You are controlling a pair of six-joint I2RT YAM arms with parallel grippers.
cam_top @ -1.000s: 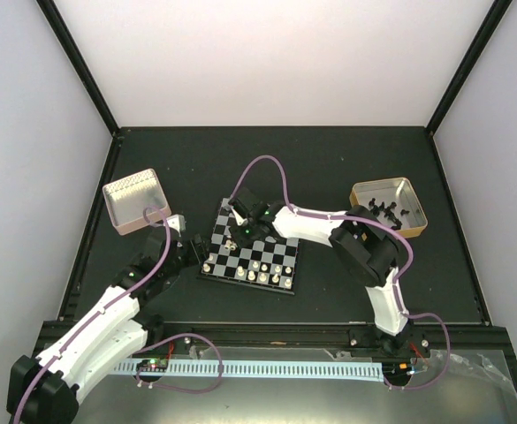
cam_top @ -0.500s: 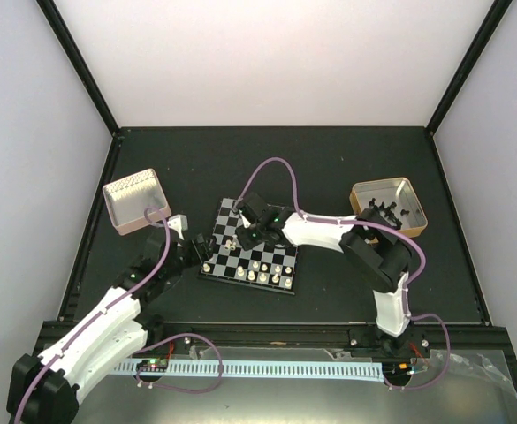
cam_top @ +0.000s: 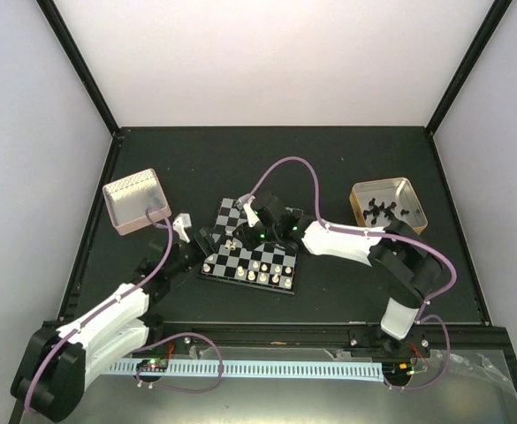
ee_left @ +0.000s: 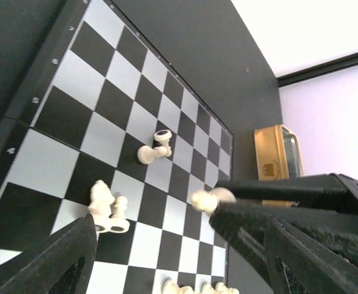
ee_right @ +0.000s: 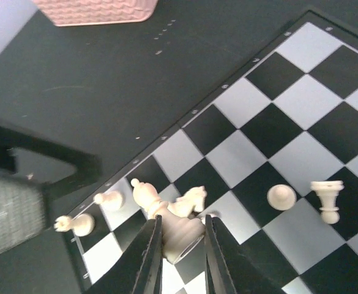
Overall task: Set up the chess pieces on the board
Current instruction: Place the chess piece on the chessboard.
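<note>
The board [cam_top: 237, 213] lies mid-table, with a row of cream chess pieces [cam_top: 267, 270] on its near squares. My right gripper [cam_top: 237, 236] hangs over the board's left part, shut on a cream bishop-like piece [ee_right: 177, 235] that is tilted between its fingers [ee_right: 153, 257]. Just beyond the held piece, a knight [ee_right: 191, 200] rests on the board [ee_right: 301, 153]. A pawn and a rook-like piece stand near the corner. A pawn [ee_right: 281, 196] and a rook [ee_right: 327, 197] sit further right. My left gripper [ee_left: 179, 245] stands open at the board's left edge [cam_top: 203, 241], holding nothing.
An empty pink tin [cam_top: 134, 200] sits at the back left. A tan tin [cam_top: 387, 207] with black pieces sits at the right. In the left wrist view a knight and pawn [ee_left: 105, 202] stand together, and one piece [ee_left: 153, 150] lies on its side.
The right arm's elbow swung down and to the right while its gripper stayed over the board's left part. The left gripper edged closer to the board's edge.
</note>
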